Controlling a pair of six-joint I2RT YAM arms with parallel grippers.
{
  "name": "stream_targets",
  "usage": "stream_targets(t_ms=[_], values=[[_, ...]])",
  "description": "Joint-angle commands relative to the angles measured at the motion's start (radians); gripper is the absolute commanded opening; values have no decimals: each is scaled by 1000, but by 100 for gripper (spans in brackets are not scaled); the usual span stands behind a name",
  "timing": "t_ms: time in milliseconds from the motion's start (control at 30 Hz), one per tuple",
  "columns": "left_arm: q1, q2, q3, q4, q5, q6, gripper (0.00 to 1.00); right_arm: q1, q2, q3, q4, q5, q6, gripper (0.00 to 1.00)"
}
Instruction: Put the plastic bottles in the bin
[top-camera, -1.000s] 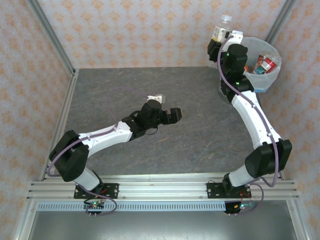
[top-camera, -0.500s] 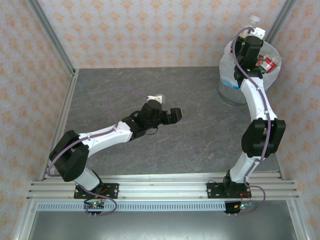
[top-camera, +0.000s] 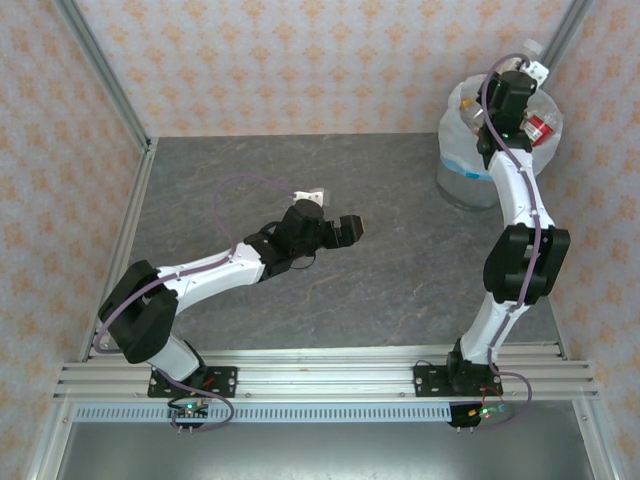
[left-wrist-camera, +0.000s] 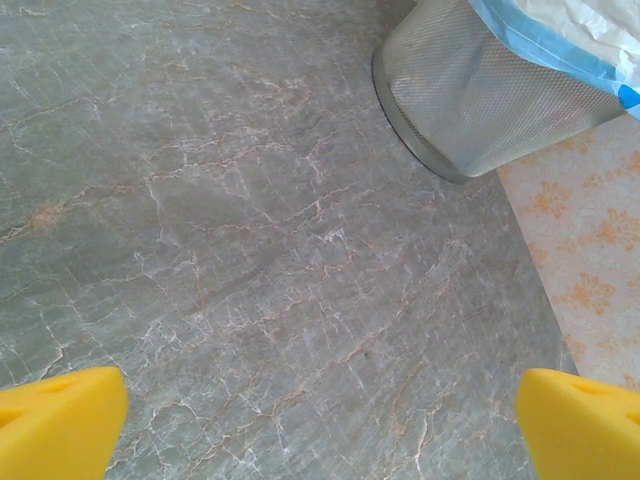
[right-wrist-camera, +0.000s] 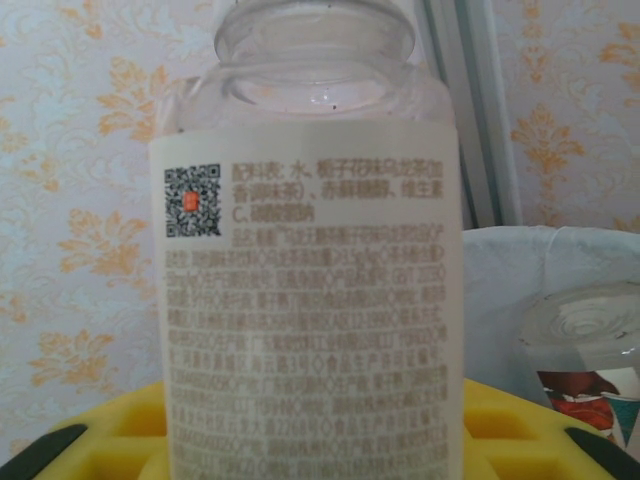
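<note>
My right gripper (top-camera: 520, 68) is raised over the far side of the bin (top-camera: 456, 150), shut on a clear plastic bottle (top-camera: 530, 47). In the right wrist view that bottle (right-wrist-camera: 310, 300) stands upright with a white printed label, between the yellow fingers (right-wrist-camera: 100, 440) of the right gripper (right-wrist-camera: 310, 455). The bin's white bag (right-wrist-camera: 510, 290) lies behind it. Inside the bin lies a red-labelled bottle (top-camera: 540, 125), and a clear bottle with a red label (right-wrist-camera: 585, 340) lies low on the right. My left gripper (top-camera: 350, 230) hovers open over mid-table, yellow fingertips (left-wrist-camera: 60, 425) wide apart, nothing between them.
The bin's grey mesh wall (left-wrist-camera: 470, 100) rises at the far right of the marbled grey tabletop (left-wrist-camera: 250, 250). Patterned walls close the table at the back and both sides, with a metal corner post (top-camera: 560, 35) right behind the bin.
The right arm has carried the bottle rightward, from the bin's left rim to above its far side. The left arm has stayed still.
</note>
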Motion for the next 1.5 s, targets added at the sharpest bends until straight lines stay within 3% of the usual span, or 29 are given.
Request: stream_targets(t_ms=[0, 100, 200, 400, 500, 567, 833, 1033, 1233, 1300, 1467], values=[[-8, -4, 13, -15, -23, 0, 100, -15, 34, 74, -89, 24, -17, 40], [-8, -6, 10, -16, -25, 0, 100, -20, 63, 160, -240, -25, -30, 62], [-8, -10, 6, -14, -28, -1, 100, -21, 91, 263, -405, -33, -37, 79], [-6, -26, -1, -28, -71, 12, 100, -20, 68, 334, -537, 28, -29, 92], [-1, -56, -20, -41, -134, 23, 100, -21, 33, 325, -560, 25, -40, 93], [10, -85, -37, -61, -197, 26, 100, -21, -4, 292, -559, 7, -44, 100], [123, -229, -104, -179, -401, 103, 100, -20, -242, -77, -347, -125, -1, 99], [192, -348, -131, -287, -705, 332, 100, -20, -447, -382, -174, -216, 5, 99], [371, -465, -269, -255, -880, 471, 100, -21, -657, -752, 15, -281, -8, 99], [458, -490, -315, -240, -883, 474, 100, -21, -679, -853, 66, -268, 1, 99], [600, -523, -438, -136, -755, 483, 100, -20, -738, -1041, 90, -260, -13, 99]])
